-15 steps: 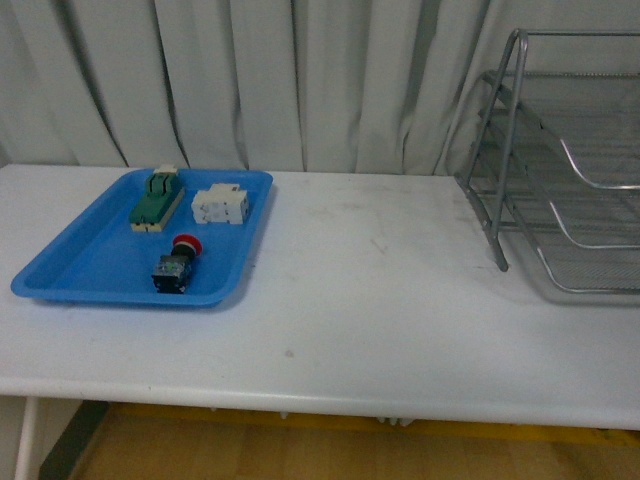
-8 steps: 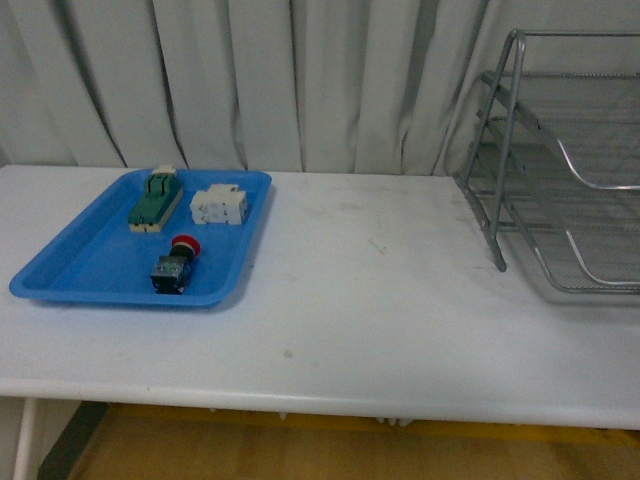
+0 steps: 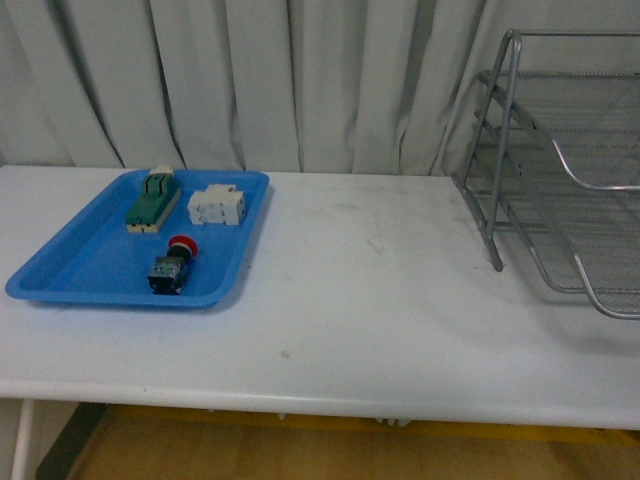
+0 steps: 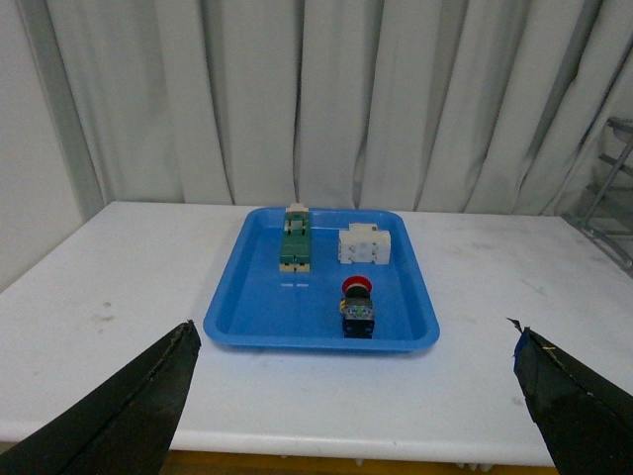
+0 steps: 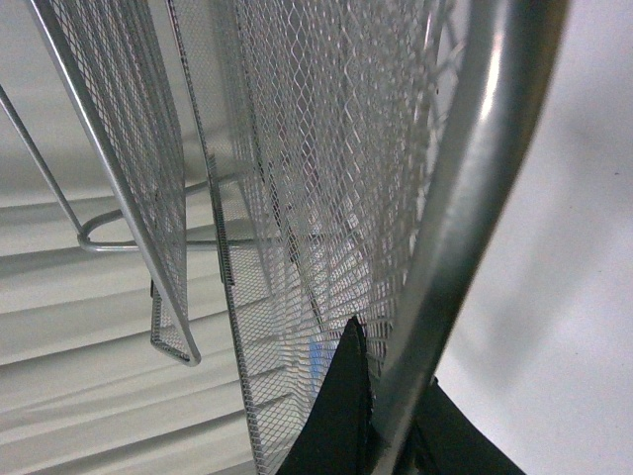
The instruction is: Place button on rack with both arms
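Front camera overlooking the table point(image 3: 380, 300), left wrist sharing its blue tray point(image 4: 267, 317), right wrist pressing against the rack point(image 5: 475, 168).

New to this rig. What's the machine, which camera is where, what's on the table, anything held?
It is a robot with two arms, each ending in a hand. The front view comes from a camera on its body; neither arm shows there. On the white table lies a blue tray holding a green block, a white part and a red-capped button. A wire rack stands at the right. The other two pictures come from cameras on the wrists. The left hand is open and empty, its dark fingers wide apart, facing the tray. The right hand is close against the rack. Its fingers sit on either side of a frame tube, and it seems to grip it.
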You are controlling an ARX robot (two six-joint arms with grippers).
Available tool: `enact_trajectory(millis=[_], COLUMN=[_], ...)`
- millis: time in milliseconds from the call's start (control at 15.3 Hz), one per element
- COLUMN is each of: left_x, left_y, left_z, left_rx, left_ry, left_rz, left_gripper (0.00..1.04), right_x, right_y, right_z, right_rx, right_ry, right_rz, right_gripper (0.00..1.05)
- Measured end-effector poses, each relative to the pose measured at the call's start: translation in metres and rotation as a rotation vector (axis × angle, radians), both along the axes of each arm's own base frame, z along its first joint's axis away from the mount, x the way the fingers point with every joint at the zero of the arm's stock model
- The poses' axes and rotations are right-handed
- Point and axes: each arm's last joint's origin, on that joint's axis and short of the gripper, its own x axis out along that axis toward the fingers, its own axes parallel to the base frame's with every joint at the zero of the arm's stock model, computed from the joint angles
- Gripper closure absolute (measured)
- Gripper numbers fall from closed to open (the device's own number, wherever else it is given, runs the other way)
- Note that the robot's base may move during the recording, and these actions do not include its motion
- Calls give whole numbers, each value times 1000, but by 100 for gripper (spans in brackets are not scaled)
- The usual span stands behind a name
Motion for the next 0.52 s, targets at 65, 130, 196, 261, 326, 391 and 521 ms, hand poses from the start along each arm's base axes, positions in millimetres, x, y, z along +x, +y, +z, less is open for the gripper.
enact_trajectory(millis=[65,130,196,261,326,391,521], left_x=[0,0,0,0,0,0,0], left_y=[0,0,0,0,0,0,0], left_z=[0,0,0,0,0,0,0], left_rx=[0,0,0,0,0,0,0], left_ry=[0,0,0,0,0,0,0], left_rz=[0,0,0,-1,1,1,0], left_gripper=[7,7,7,7,7,7,7], right_x=[-1,-3,-7,-11,-11,-11,-12], right_y=[0,2,7,14,12,12,9], right_z=[1,1,-2,-5,-4,-3,3], right_rx=[2,3,20,32,34,35,30], right_ry=[-2,0,11,31,28,25,8], right_rz=[8,16,99,120,125,128,127], right_gripper=[101,99,86,75,62,52,30])
